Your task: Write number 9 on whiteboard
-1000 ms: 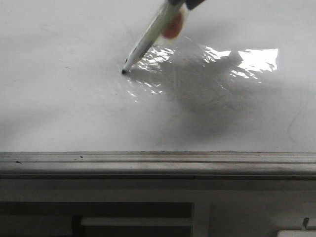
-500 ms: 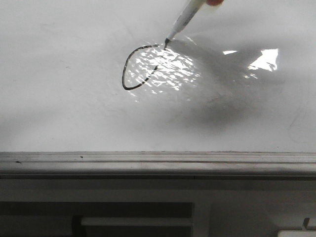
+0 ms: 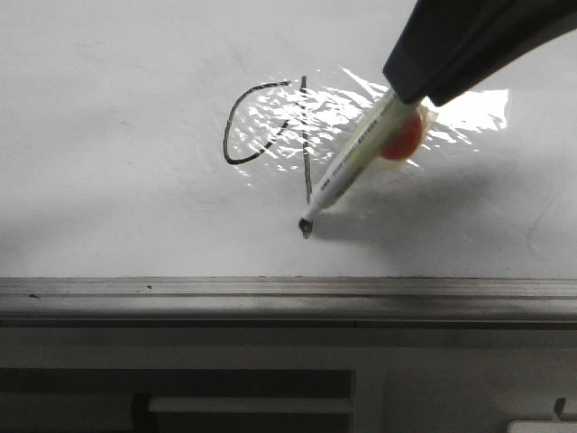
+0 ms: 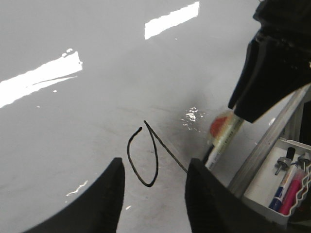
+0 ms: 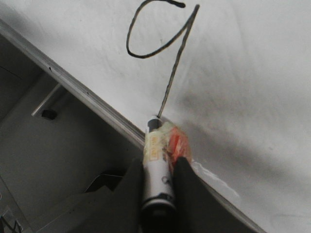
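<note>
Right gripper [image 5: 158, 187] clamped on a tilted marker [image 3: 353, 164], tip at the stem's 6 o'clock end of the number 9 [image 3: 270, 126] (left gripper [image 4: 154, 194] apart, idle) on the whiteboard [image 3: 108, 207].

Glossy whiteboard [image 4: 73, 126] with bright glare bars. The number 9 [image 4: 146, 155] drawn in thin black line: open loop, long straight stem running toward the marker [image 4: 222, 145]. Marker white-barrelled, orange patch taped to it, held tilted by the dark right claw [image 4: 243, 114]; its tip hidden behind a left finger. Left claw [image 4: 153, 194] hangs with its fingers [image 4: 104, 201] spread, holding nothing. Beyond the grey edge rail [image 4: 267, 145], a white tray [image 4: 269, 194] holds blue and pink markers [image 4: 286, 184].
</note>
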